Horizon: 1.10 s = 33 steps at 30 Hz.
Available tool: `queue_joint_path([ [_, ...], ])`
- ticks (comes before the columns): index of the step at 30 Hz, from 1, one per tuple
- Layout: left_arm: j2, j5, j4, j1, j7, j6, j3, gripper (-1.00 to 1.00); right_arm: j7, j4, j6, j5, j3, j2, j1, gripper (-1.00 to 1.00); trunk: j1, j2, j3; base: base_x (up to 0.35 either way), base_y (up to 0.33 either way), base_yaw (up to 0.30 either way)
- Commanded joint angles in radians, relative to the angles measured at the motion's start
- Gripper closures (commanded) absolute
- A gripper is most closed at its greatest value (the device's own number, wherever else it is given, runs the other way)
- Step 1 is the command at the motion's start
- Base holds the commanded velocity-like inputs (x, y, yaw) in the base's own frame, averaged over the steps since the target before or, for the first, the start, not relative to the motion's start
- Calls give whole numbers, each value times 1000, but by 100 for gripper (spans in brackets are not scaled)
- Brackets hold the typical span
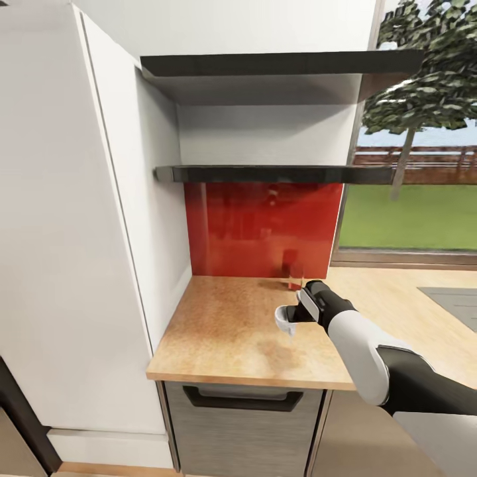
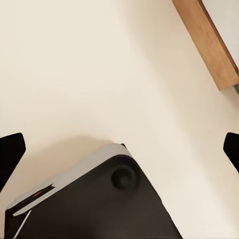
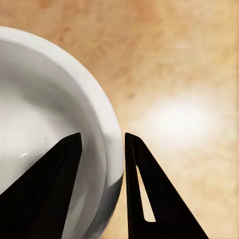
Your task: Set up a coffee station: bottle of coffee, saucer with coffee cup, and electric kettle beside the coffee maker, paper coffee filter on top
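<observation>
The white coffee cup (image 1: 285,319) hangs a little above the kitchen countertop (image 1: 218,338), with its shadow on the wood below. My right gripper (image 1: 295,317) is shut on the cup's rim. In the right wrist view one finger is inside the coffee cup (image 3: 50,99) and the other outside it, the right gripper (image 3: 102,137) pinching its wall. Two black kitchen shelf boards (image 1: 278,65) (image 1: 271,173) hang on the wall above; both look bare from here. My left gripper (image 2: 119,149) is open over the pale floor, beside the robot's dark base (image 2: 109,199).
A tall white cabinet (image 1: 59,232) walls off the counter's left end. A glossy red backsplash (image 1: 262,228) runs behind it. A grey inset panel (image 1: 454,298) lies in the counter at the right, below a window. A grey drawer front (image 1: 242,411) sits under the worktop.
</observation>
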Motion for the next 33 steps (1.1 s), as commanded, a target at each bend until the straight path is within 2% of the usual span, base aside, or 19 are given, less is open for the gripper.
queue_joint_path([
  [1,0,11,-1,0,-8,1,0,-100,-3,-1,3,6,-9,1,-1,100,-4,6,2,0,0,0],
  [8,1,14,0,0,-8,2,3,-100,-3,-1,6,4,-10,0,-1,100,-30,55,24,0,0,-37],
  [25,1,14,0,0,-8,2,5,-100,-3,-1,7,1,-10,-4,-1,100,-30,55,24,0,0,-258],
  [33,1,5,-1,0,-8,2,4,-100,-3,-1,2,3,-10,-3,-1,100,-61,111,49,0,0,-103],
])
